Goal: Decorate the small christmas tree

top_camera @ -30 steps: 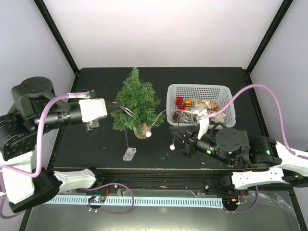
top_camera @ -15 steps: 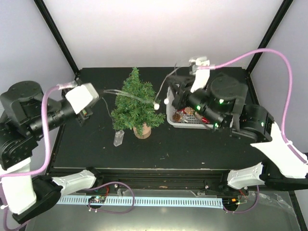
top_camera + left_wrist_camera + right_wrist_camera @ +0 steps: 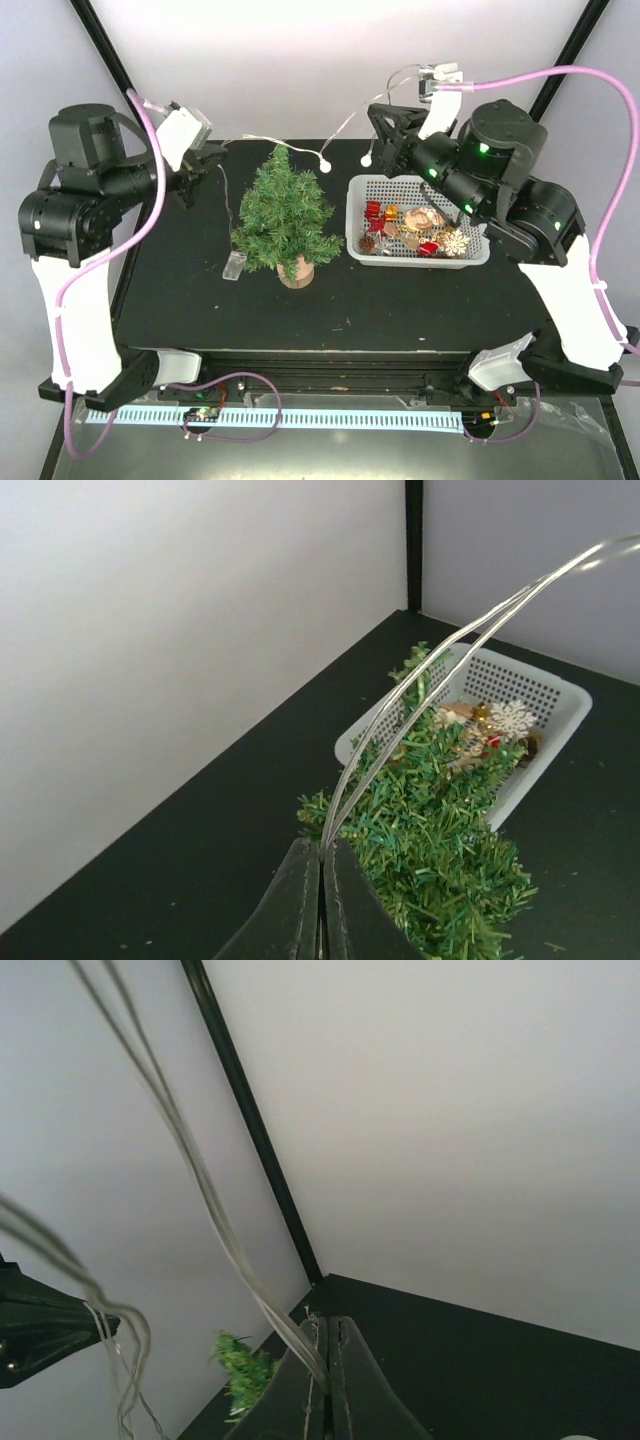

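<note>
both arms are up high over the black tabletop point(image 3: 400, 310), a string of fairy lights point(image 3: 325, 156) stretched between them. the left pincer point(image 3: 322, 848) is squeezed fully shut, its two dark fingers pressed together on the thin silvery wire, which arcs up and away from the tips towards the far right. the right pincer point(image 3: 327, 1325) is clamped tight in the same way, the wire pinched between its fingers and rising up and to the left past the corner post.

from above, the wire crosses right at the tip of the small christmas tree point(image 3: 283, 215); whether it touches the top needles i can't tell. one white bulb hangs on the span just right of the treetop, and a second bulb point(image 3: 366, 160) dangles below the right pincer. from the left pincer another length of wire drops down to a small clear box point(image 3: 235, 268) low beside the tree's left side; i can't tell if it rests on the tabletop.

the tree stands upright on its tan stump point(image 3: 295, 272), left of centre on the tabletop, between the two arms. just beside it on the right sits a white perforated basket point(image 3: 470, 258) holding ornaments: little red gift boxes, a white snowflake, a pine cone and some gold pieces.
</note>
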### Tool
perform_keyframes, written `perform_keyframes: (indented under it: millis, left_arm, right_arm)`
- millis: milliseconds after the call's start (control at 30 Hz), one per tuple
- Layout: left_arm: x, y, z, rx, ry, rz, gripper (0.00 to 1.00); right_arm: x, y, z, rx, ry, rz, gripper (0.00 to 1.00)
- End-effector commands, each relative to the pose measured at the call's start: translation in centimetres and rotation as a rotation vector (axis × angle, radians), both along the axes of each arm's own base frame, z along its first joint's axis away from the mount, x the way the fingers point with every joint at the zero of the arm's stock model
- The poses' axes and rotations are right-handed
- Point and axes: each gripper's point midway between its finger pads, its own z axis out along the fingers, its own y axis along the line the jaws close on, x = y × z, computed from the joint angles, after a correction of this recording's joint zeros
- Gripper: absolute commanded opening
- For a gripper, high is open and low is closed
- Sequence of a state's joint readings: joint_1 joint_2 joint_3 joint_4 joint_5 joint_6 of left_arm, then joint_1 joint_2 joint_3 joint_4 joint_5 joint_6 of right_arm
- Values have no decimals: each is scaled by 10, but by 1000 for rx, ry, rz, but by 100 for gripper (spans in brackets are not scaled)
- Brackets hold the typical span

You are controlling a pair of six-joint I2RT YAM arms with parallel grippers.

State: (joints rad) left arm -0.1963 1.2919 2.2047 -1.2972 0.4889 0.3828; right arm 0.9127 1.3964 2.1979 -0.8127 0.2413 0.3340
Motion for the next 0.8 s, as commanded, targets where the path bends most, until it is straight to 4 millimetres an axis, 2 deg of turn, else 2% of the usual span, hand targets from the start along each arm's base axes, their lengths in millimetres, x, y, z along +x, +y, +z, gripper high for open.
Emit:
perform_keyframes:
  millis: [0,200,367,567,767]
  left_arm:
    - [-1,-15,1,-119,99,-138,2]
    - [3,-28,-5,-181,176,-238,2]
    - [11,-29,-6,-215,207,-257,2]
    - [25,-20,-4,-276,243,-248,2]
    - [44,-4,-10,-325,287,-212,2]
  right_arm:
    - [19,8,-13,-45,13,17,1]
    - [43,4,-21,-42,38,-16,1]
    - [59,1,-22,-29,34,-46,1]
    - [75,5,-28,-28,43,-65,1]
    - [88,11,-37,-41,51,-68,1]
